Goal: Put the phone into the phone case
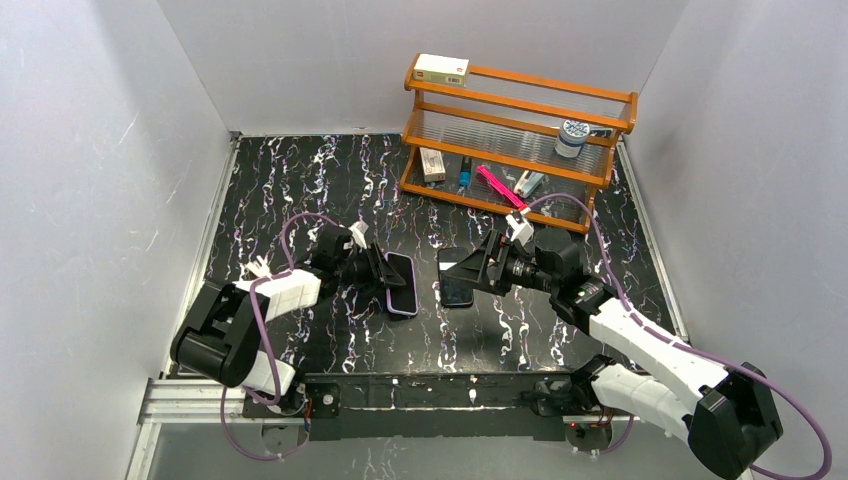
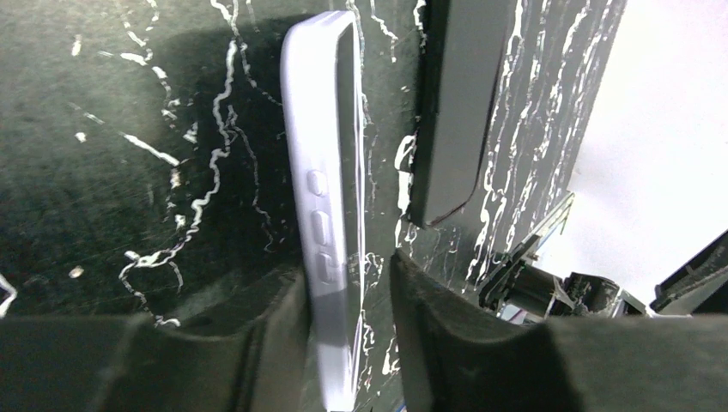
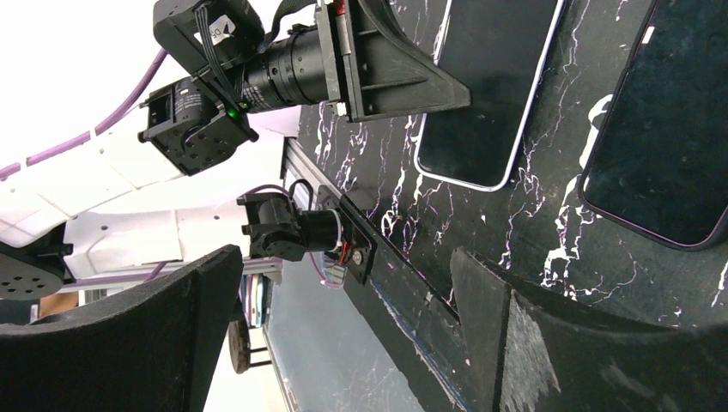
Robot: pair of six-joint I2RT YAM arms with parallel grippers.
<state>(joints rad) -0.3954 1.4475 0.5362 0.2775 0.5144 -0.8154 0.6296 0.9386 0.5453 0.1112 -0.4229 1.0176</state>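
The pale lavender phone case [image 1: 401, 284] lies tilted on the black marbled table, open side up, dark inside. In the left wrist view its long side wall [image 2: 322, 129] runs between my left gripper's [image 2: 348, 275] fingers. The left finger touches the wall outside; the right finger stands apart over the case's inside, so the jaws are open. A black phone [image 1: 457, 278] lies just right of the case and also shows in the left wrist view [image 2: 455, 103] and the right wrist view [image 3: 661, 129]. My right gripper [image 1: 478, 268] is wide open and empty, by the phone's right side.
A wooden three-tier rack [image 1: 520, 100] stands at the back right, holding a white box, a round tin, a pink item and small tools. Grey walls close in the table on three sides. A metal rail [image 1: 420, 390] runs along the front edge.
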